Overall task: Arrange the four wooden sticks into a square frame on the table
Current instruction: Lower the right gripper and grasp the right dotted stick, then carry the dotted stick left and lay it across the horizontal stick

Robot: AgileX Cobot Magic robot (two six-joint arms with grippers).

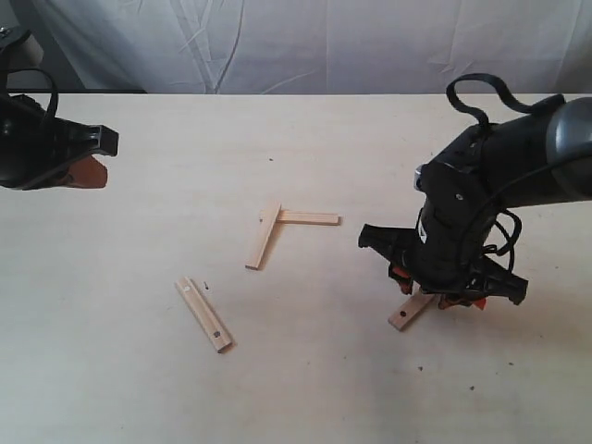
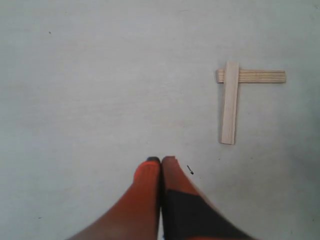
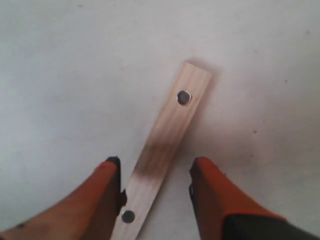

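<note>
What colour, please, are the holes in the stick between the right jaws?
Dark grey holes; clearest in right wrist view.

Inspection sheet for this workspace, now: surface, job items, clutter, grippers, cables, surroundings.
Surface: table, pale, with a few tiny dark specks.
Job's things: angled stick overlaps level stick in an L; lone holed stick lies apart; fourth stick, holed, lies between the right fingers. No square formed yet.
Clutter: nothing seen beyond the specks.
Grippers: left gripper shut, empty, away from the sticks; right gripper open, straddling the fourth stick.
Cables: black cable loop above the right arm.
Surroundings: white cloth backdrop.
</note>
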